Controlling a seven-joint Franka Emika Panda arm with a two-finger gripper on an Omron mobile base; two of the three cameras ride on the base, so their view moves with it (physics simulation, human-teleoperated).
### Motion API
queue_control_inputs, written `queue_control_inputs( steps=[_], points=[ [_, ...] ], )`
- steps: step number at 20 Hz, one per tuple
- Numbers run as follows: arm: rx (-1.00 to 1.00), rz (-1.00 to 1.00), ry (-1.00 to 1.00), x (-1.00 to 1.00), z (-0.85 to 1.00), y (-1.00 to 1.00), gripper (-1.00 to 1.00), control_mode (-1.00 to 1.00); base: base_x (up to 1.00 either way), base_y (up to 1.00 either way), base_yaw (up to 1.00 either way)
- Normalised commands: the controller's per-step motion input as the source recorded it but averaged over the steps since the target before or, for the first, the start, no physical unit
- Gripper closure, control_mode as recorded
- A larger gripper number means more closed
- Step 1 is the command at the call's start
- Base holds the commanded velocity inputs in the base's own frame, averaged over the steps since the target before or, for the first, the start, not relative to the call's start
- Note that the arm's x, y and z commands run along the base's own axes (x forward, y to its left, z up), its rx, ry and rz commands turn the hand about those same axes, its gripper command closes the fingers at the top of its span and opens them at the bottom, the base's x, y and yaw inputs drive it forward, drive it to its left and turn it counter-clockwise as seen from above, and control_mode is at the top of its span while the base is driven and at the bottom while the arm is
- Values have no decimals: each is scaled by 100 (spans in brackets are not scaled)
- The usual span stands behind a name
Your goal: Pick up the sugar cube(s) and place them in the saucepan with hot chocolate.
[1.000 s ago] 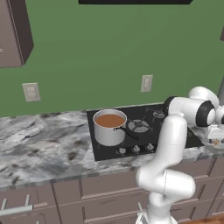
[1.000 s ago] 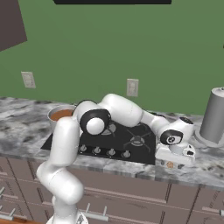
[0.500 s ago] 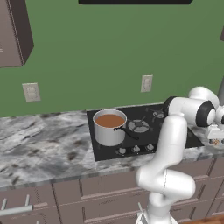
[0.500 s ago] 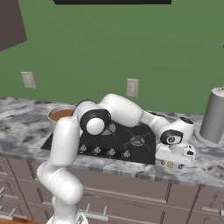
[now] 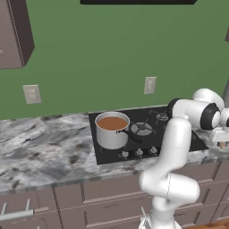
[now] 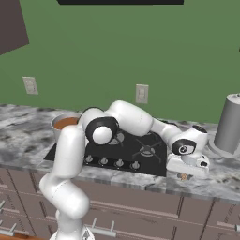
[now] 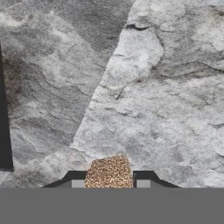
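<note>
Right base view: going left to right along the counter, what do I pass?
Wall outlet → saucepan → stove knobs → burner grate → gripper holding the sugar cube → grey canister.

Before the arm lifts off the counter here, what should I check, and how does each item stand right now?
1. Sugar cube sits between the claw tips: ok, hand view shows it centred between both.
2. Tips actually clamped on the cube: cannot tell; they flank it closely, but contact is not clear.
3. Cube resting on the marble counter: cannot tell from these angles.
4. Saucepan upright on the cooktop with brown liquid, top open: ok.
5. Path back over the cooktop to the saucepan free: cannot tell; the arm itself hides part of it.
</note>
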Motion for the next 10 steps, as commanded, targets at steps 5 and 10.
queue_control_inputs(
  steps=[5,10],
  points=[
    [0,0,0,0,0,-1,100,-100,0,0,0],
    [0,0,0,-12,8,0,100,-100,0,0,0]
  ],
)
